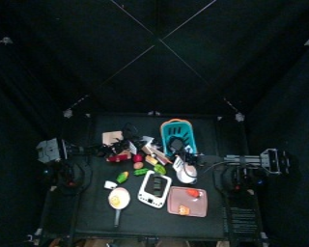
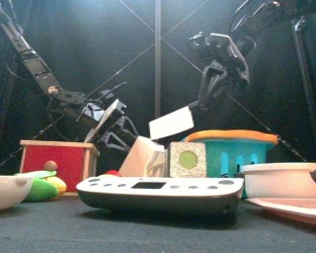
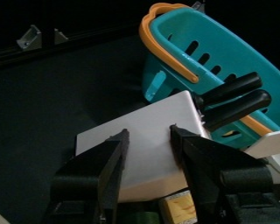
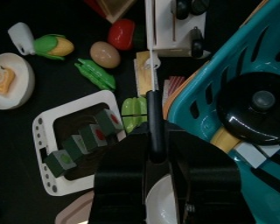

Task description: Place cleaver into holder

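Cleaver (image 3: 149,144): white blade, black handle pinched between the jaws of the right end effector; raised off the surface (image 1: 86,207) in the front view, blade tilted. Holder (image 2: 189,159) stands below it, behind the grey scale (image 2: 158,192). Right end effector (image 4: 157,157): jaws part-spread around the cleaver's handle. Red box (image 2: 58,161) at 9 o'clock of the holder.

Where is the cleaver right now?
The cleaver hangs in the air mid-table in the front view, its black handle pinched by the right gripper close beside the teal basket.
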Tool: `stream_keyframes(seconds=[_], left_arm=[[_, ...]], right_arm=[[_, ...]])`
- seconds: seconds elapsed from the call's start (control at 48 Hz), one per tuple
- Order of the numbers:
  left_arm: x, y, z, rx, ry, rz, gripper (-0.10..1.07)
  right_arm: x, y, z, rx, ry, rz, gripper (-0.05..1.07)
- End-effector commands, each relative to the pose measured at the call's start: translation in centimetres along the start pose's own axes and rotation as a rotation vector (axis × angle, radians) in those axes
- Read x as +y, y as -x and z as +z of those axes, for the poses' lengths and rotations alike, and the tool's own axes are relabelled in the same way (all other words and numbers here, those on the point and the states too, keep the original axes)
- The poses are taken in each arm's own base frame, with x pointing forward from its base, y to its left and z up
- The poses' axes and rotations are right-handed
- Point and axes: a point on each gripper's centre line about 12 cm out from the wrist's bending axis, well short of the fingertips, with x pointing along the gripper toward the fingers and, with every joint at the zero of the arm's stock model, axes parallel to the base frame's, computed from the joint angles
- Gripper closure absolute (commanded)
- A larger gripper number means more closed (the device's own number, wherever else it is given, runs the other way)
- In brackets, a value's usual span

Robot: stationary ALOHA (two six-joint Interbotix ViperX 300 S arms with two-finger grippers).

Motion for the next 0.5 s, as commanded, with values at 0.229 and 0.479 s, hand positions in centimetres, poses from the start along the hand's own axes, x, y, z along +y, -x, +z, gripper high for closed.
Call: stream_keyframes(seconds=[0.229, 0.479], left_arm=[[-0.44, -0.13, 0.38, -0.008, -0.004, -0.015, 0.16], [-0.63, -0.26, 0.66, -0.014, -0.004, -0.019, 0.16]], right_arm=[[0.45, 0.57, 0.88, -0.023, 0.002, 0.011, 0.57], [0.33, 0.19, 0.76, -0.002, -0.001, -0.007, 0.57]])
